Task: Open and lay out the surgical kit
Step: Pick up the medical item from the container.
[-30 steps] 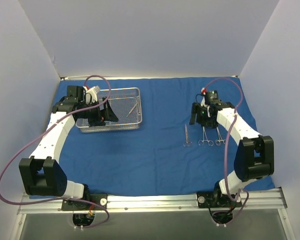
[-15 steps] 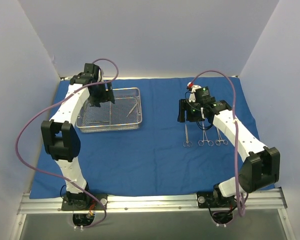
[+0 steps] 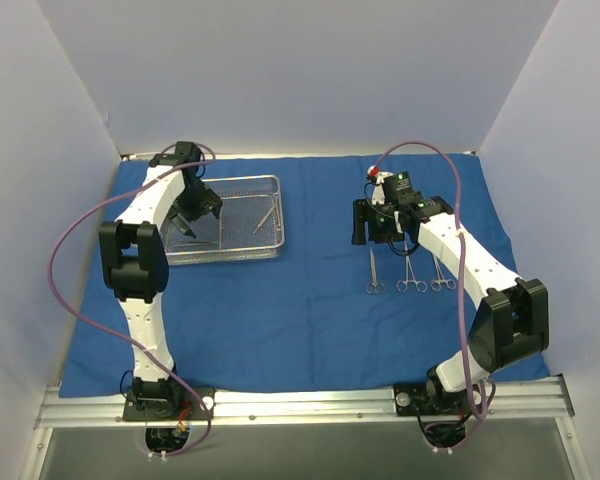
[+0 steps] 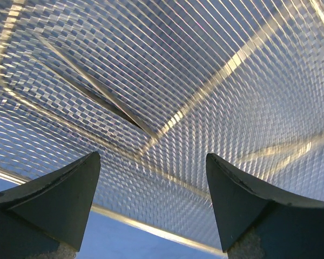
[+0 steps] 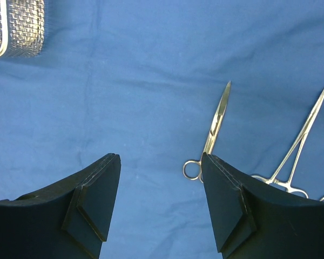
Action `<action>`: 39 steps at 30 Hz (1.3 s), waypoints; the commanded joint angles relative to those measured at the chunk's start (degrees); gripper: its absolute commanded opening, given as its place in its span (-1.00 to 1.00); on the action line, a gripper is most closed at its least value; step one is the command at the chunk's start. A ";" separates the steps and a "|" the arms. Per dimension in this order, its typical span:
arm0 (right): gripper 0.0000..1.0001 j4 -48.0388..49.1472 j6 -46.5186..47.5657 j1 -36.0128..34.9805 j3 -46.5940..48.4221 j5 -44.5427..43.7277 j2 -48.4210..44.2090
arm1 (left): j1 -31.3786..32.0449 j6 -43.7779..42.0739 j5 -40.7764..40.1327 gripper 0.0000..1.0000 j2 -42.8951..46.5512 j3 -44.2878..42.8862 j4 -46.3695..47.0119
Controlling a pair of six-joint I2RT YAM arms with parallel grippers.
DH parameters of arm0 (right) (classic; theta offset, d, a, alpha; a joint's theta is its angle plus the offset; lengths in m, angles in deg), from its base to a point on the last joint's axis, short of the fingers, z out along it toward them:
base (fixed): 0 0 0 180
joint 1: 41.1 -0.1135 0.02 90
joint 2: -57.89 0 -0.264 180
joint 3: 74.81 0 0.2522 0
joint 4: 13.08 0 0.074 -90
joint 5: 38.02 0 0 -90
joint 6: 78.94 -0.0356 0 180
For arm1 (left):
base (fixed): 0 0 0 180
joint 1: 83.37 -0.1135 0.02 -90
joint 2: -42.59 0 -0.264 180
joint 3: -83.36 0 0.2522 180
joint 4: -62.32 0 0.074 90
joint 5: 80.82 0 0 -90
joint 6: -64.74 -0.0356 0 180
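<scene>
We see a bench covered by a big blue cloth (image 3: 300, 320). The cloth lies flat, with a few soft creases. Plain white walls (image 3: 300, 70) stand on three sides of it. A grey metal rail (image 3: 300, 405) runs along the near edge, and both arms are fixed to it.

The silver wire tray (image 3: 272, 182) sits on the far left part of the cloth. Its long side runs left to right. Inside the tray, near its right end, lies a thin silver tool (image 3: 265, 217), tilted a little. The left wrist view shows another thin tool (image 4: 97, 91) lying slantwise on the mesh floor of the tray.

To the right of the tray, well apart from it, three silver tools lie side by side on the cloth: the first tool (image 3: 375, 270), the middle tool (image 3: 411, 272) and the last tool (image 3: 440, 272). Each lies long-ways from near to far. Their ring handles are at the near end and their tips point to the back wall.

The left hand (image 3: 198, 215) hangs over the left part of the tray. Its fingers are wide apart, with nothing between them.

The right hand (image 3: 375, 225) hangs right of the tray, over the cloth by the tips of the three tools. Its fingers are apart too, and it holds nothing.
</scene>
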 commanded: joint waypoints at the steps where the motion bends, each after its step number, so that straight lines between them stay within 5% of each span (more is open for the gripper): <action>1: 0.24 1.18 1.16 0.28 2.05 1.04 0.05 | -3.95 9.48 -2.56 0.75 -0.45 -0.48 -1.05; 18: 0.24 0.12 4.15 1.34 3.90 1.75 0.49 | -6.06 14.14 -2.38 0.41 -7.31 -0.12 -0.25; 28: 0.24 0.57 3.19 1.34 3.81 2.36 0.32 | -5.97 12.92 -1.50 -0.20 -9.77 1.20 1.94; 36: 0.24 0.92 2.75 1.16 5.65 1.75 1.46 | -4.48 7.99 -2.03 -0.89 -6.00 -1.61 1.33; 39: 0.24 0.66 2.57 0.81 7.49 1.31 2.25 | -3.08 3.88 -0.98 -0.95 -3.01 -3.37 0.98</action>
